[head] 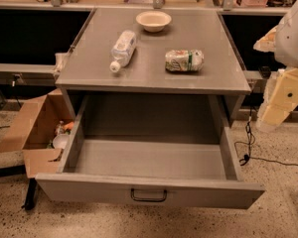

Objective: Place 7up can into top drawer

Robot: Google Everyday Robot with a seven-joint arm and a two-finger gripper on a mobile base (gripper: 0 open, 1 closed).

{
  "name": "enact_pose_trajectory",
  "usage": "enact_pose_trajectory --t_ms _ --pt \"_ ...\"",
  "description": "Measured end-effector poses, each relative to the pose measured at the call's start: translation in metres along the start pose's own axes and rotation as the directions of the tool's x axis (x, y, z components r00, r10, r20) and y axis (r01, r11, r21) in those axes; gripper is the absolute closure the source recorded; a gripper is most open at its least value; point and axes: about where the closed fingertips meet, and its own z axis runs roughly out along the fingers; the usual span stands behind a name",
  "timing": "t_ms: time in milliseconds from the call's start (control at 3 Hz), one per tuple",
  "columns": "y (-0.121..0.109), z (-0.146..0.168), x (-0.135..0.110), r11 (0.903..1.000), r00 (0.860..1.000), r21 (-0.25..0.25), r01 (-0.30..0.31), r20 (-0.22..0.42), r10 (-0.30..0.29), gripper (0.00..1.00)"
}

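Note:
The 7up can, dented and silvery-white with a green band, lies on its side on the grey cabinet top, right of centre. The top drawer below it is pulled wide open, and its inside looks empty. Its front panel has a dark bar handle at centre. My gripper hangs at the right edge of the view, beside the cabinet's right front corner. It is well above the cabinet top, well right of the can, and touches nothing.
A clear plastic water bottle lies on the cabinet top left of the can. A cream bowl stands behind them. An open cardboard box with odds and ends sits on the floor at left. Cables run along the floor at right.

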Motion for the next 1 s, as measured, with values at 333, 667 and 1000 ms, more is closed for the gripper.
enact_pose_trajectory --t_ms 333,667,1000 --pt "0.0 0.0 0.0 1.0 1.0 0.0 0.0 0.0 0.0 0.0" --pt "-0.025 0.018 -0.006 0.9997 1.0 0.023 0.008 0.021 -0.008 0.0" --pt "-0.085 0.048 -0.028 0.9958 0.992 0.071 0.058 0.106 -0.065 0.0"
